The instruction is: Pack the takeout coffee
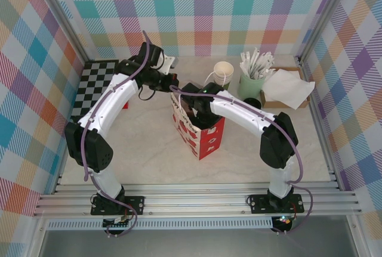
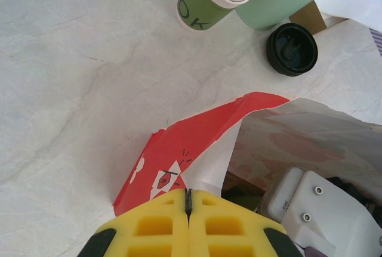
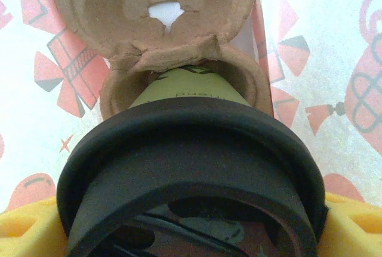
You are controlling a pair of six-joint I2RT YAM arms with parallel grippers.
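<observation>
1. The right end effector (image 3: 191, 224) is clamping a coffee cup (image 3: 186, 90) upright inside the bag (image 2: 197, 141), its base entering the cardboard carrier (image 3: 149, 12) straight below.
2. The left end effector (image 2: 188, 200), closed tight, is pinching the bag's rim.

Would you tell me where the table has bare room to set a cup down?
Bare tabletop lies in front of the red bag, toward the arm bases, and left of it, nearer than the checkerboard. The back right is crowded: cup stack, stick holder, loose lid, napkins.
</observation>
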